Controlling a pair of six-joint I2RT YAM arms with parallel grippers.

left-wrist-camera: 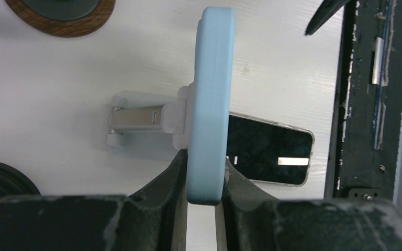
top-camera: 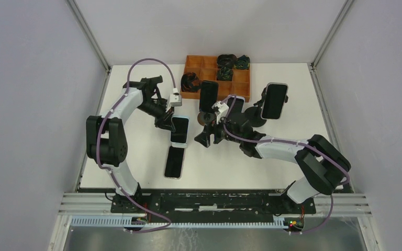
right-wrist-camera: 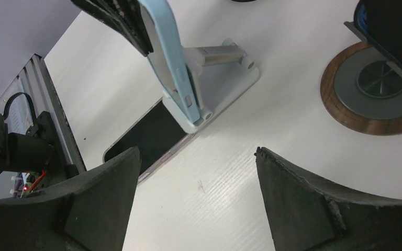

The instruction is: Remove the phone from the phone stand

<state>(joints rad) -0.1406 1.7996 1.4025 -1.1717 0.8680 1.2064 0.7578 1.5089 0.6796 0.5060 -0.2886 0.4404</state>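
Observation:
A phone in a light blue case (top-camera: 180, 129) leans on a white folding stand (left-wrist-camera: 141, 123) left of the table's middle. My left gripper (left-wrist-camera: 205, 162) is shut on the phone's upper edge, one finger on each face; in the right wrist view its dark fingers (right-wrist-camera: 115, 21) clamp the phone (right-wrist-camera: 170, 57), whose lower end still sits in the stand's lip (right-wrist-camera: 225, 73). My right gripper (top-camera: 208, 138) hovers just right of the stand, open, with only bare table between its fingers (right-wrist-camera: 110, 198).
A second phone (top-camera: 175, 162) lies flat, screen up, just in front of the stand. Behind stand a phone on a wooden-based holder (top-camera: 208, 97) and another on a black holder (top-camera: 274, 100). An orange tray (top-camera: 204, 65) of cables sits at the back.

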